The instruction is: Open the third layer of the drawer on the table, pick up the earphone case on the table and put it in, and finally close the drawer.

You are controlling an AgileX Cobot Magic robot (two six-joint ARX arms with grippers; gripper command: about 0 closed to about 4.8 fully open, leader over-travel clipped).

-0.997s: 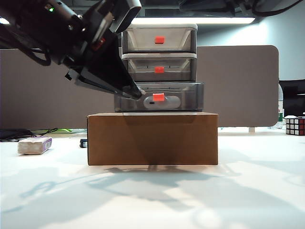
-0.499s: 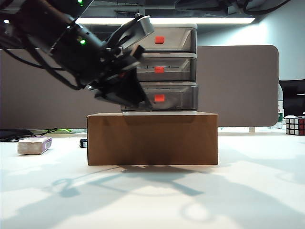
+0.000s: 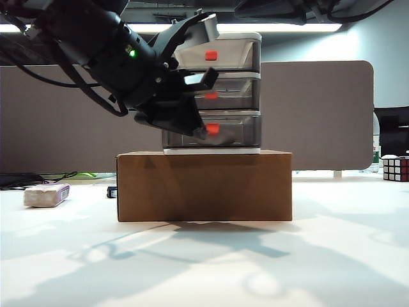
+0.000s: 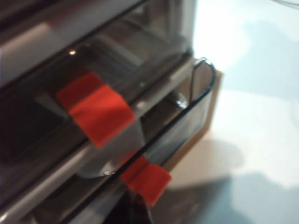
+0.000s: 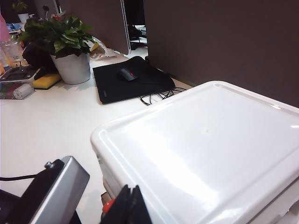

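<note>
The drawer unit (image 3: 212,93) is standing on a brown cardboard box (image 3: 204,185) in the middle of the white table (image 3: 332,256), and the upper two of its smoky-grey tiers are sitting flush with the frame. The bottom tier (image 3: 227,131), the third layer, is still slightly open, with its red handle (image 3: 213,128) showing at the front.

The left gripper (image 3: 192,125) is reaching in from the upper left of the exterior view and pressing up against the front of the drawer unit, its dark fingers lying just left of the bottom handle. Its jaws are nearly together. In the left wrist view the camera is looking very closely at the drawer fronts: two red handles are showing, the middle tier's (image 4: 96,109) and the bottom tier's (image 4: 145,177), and the gripper's dark tip (image 4: 133,212) is sitting just beside the lower one, though the picture is blurred.

The right gripper (image 5: 128,207) is hovering above the unit's white top (image 5: 205,140), showing only as a dark tip, and its jaws are shut.

The earphone case is not showing on the table. A rough white block with a purple edge (image 3: 46,194) is lying far left, and a puzzle cube (image 3: 395,169) far right.
</note>
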